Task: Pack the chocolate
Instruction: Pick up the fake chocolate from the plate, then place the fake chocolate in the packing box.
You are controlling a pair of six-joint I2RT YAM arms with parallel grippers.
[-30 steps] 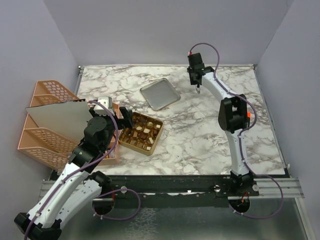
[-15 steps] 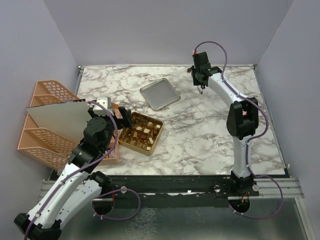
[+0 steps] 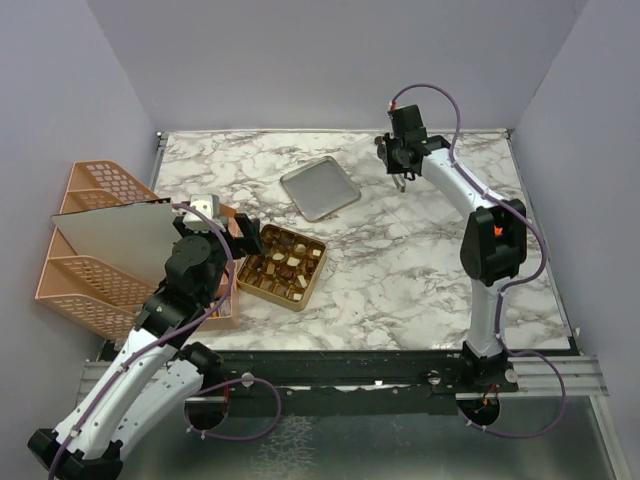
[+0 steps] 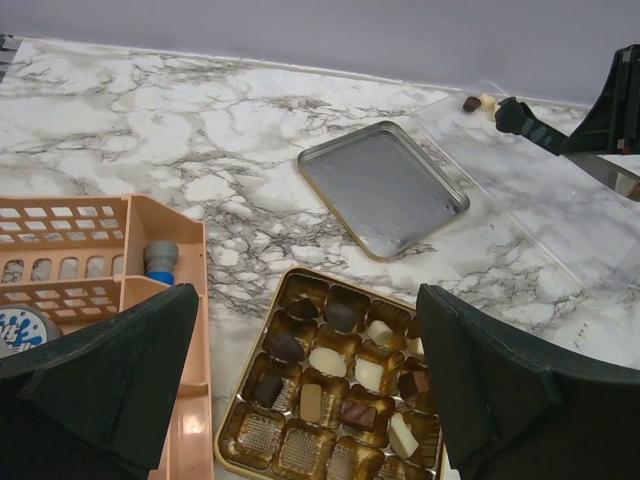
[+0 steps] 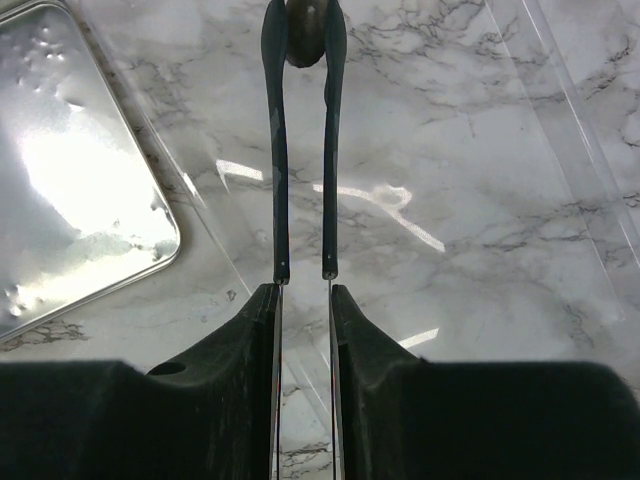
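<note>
Several chocolate pieces (image 4: 328, 360), dark, light brown and cream, sit in the compartments of the golden tray (image 3: 283, 266). My left gripper (image 4: 310, 390) hovers open over the tray's far left corner with nothing between its fingers. Far back on the marble, my right gripper (image 5: 303, 290) is shut on slim black-tipped tweezers (image 5: 303, 150). The tweezer tips are closed around one dark chocolate piece (image 5: 305, 35). In the left wrist view, a dark piece (image 4: 470, 103) and a cream piece (image 4: 488, 100) show at the tweezer tips. I cannot tell whether the pinched piece is lifted.
A silver square tin (image 3: 320, 188) lies between the tray and the right gripper. A clear plastic sheet (image 5: 520, 120) lies flat under the tweezers. Orange mesh organizers (image 3: 95, 250) and a grey board (image 3: 115, 232) stand at the left. An orange bin (image 4: 190, 300) adjoins the tray.
The right arm's elbow swung to the right and its wrist shifted slightly right at the back of the table. The left arm stayed put.
</note>
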